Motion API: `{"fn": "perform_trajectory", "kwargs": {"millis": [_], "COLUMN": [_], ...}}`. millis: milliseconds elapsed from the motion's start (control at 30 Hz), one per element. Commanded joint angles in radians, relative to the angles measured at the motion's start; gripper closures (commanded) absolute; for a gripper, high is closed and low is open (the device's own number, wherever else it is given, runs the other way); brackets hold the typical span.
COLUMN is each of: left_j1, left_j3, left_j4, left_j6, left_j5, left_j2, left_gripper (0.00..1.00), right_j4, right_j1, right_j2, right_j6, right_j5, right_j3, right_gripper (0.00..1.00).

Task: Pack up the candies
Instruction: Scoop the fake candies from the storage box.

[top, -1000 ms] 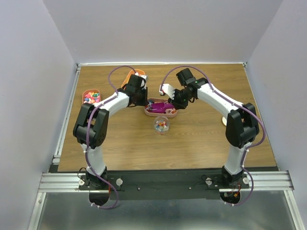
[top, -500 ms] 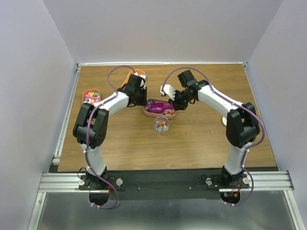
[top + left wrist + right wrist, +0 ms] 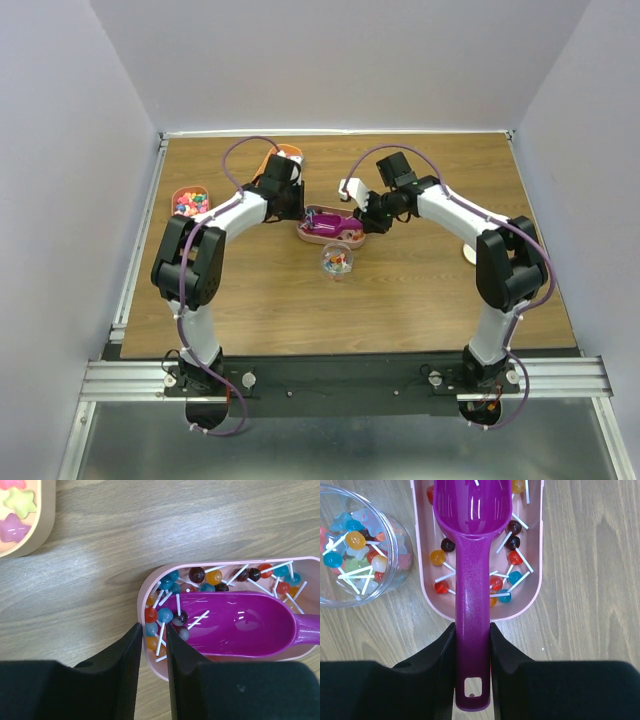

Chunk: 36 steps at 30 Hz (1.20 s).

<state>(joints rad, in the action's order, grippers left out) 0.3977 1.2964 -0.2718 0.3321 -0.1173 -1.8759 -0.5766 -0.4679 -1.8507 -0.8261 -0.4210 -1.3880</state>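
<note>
magenta scoop (image 3: 472,580) among candies (image 3: 515,558) in tray (image 3: 538,540)

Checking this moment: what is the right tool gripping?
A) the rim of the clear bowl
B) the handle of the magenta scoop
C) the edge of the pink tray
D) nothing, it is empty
B: in the right wrist view the right tool is closed around the handle of the magenta scoop, whose bowl lies in the pink tray among the candies.
</note>
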Motion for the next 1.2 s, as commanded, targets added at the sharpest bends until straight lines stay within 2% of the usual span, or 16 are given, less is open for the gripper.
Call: {"fn": "perform_trajectory", "kwargs": {"millis": [0, 733, 933, 1167], "left_j1": [-0.011, -0.086, -0.102, -0.108], "left_j3": [0.003, -0.037, -0.051, -0.065], "left_j4": [0.016, 0.068, 0.078, 0.077], "left_j6": [0.021, 0.031, 0.027, 0.022], "left_j5": [-0.010, 0.005, 0.044, 0.140], "left_j2": [0.049, 0.158, 0.196, 0.242], "left_gripper": [0.67, 0.66, 0.59, 0.46], "right_j4": [0.075, 0.158, 0.205, 0.224], "right_j1": [0.012, 0.063, 0.081, 0.089], "right_j2": [0.034, 0.073, 0.103, 0.137], "right_j6": [0.019, 0.039, 0.058, 0.065], "right_j5": [-0.113, -0.171, -0.209, -0.228], "right_j3": [0.035, 0.113, 0.152, 0.173], "right_gripper": [0.99, 0.99, 0.99, 0.99]}}
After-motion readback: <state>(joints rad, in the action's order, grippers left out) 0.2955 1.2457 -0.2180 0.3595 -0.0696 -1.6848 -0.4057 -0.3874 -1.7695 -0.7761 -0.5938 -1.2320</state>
